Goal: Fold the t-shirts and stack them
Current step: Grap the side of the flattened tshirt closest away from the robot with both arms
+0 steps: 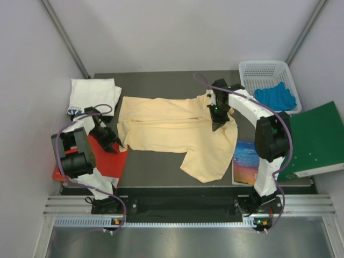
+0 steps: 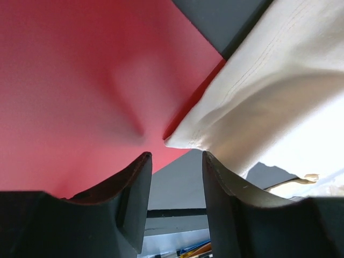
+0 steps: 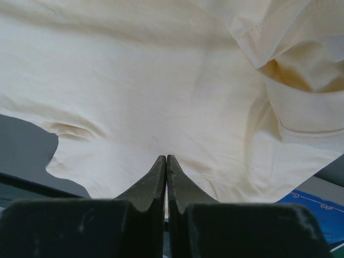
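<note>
Sprawling on dark grey table (pale walls around): peach t-shirt; right gripper pressed together, left gripper part-spread.

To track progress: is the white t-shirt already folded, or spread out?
Folded: the white t-shirt lies as a compact layered rectangle at the far left of the table, with no sleeves spread.

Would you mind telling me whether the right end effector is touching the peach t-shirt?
Not touching. The right wrist view shows the right end effector shut with its tips above the peach t-shirt, a gap between.
</note>
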Controlling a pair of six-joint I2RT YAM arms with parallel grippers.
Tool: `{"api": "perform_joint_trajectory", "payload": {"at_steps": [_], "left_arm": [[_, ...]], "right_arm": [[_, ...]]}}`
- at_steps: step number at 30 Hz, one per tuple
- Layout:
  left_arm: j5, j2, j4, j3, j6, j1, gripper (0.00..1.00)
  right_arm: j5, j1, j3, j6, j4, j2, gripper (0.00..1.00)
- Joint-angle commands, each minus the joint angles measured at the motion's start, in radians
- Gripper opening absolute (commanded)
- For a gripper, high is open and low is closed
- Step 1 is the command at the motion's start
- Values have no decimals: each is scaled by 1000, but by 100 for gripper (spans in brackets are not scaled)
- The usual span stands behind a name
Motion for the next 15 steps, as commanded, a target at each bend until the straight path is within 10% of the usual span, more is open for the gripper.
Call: {"api": "perform_joint_trajectory", "payload": {"at_steps": [1, 9, 15], "left_arm": [[7, 14, 77, -13, -21, 6, 52], [-19, 77, 129, -27, -12, 7, 60], [-33, 121, 152, -25, -6, 6, 0]], "right_arm": [[-20, 6, 4, 16, 28, -74, 1], [-66, 17, -63, 3, 27, -176, 34], [-25, 144, -112, -3, -15, -230, 62]]}}
